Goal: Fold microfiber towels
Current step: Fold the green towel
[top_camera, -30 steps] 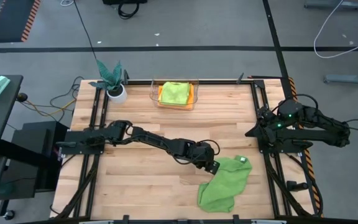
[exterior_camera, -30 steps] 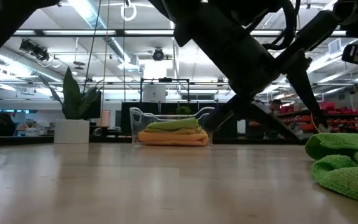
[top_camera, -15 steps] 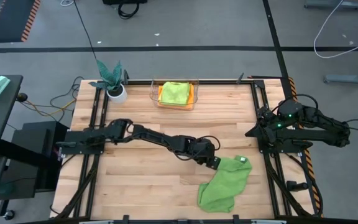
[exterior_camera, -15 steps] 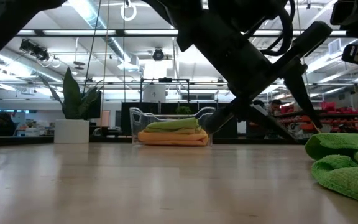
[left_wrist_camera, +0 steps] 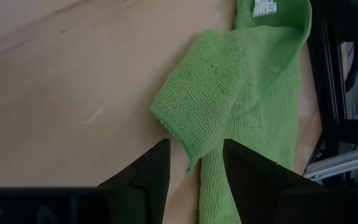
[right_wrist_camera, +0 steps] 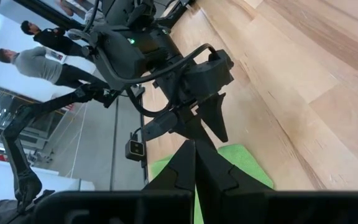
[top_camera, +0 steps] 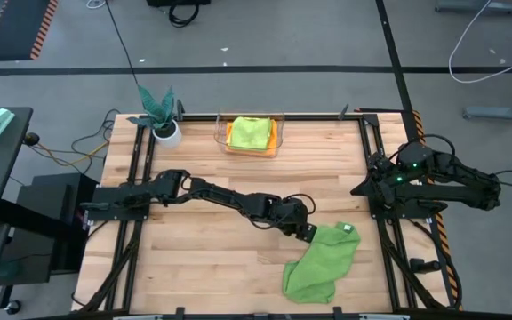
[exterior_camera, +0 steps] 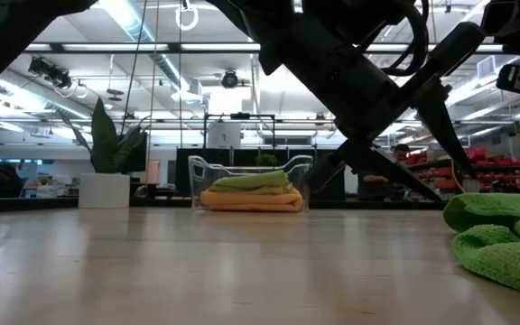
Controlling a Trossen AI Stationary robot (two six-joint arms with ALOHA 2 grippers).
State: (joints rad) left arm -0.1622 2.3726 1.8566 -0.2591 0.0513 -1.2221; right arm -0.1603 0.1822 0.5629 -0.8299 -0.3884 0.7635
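Left gripper [top_camera: 308, 235] out mid-worktop [top_camera: 203, 267], fingers apart w/ a folded corner of the mid-green towel [top_camera: 321, 263] between them, not clamped as far as I see. Towel lies crumpled near the worktop's right front. Right gripper [top_camera: 360, 188] parked at right edge, looks closed. Lime and orange towels stacked in clear bin [top_camera: 251, 136] at back.

A mid-green towel [top_camera: 322, 262] is lying on the pale wooden table [top_camera: 203, 267], showing a small white tag [left_wrist_camera: 265, 7] with dark print. Beyond it, in the clear bin [top_camera: 250, 136], a lime green towel [top_camera: 249, 132] is sitting over an orange one [exterior_camera: 252, 203]. Left of the bin, a teal-leaved plant [top_camera: 157, 104] is standing in a white pot [top_camera: 167, 133]. Both arms are showing black.
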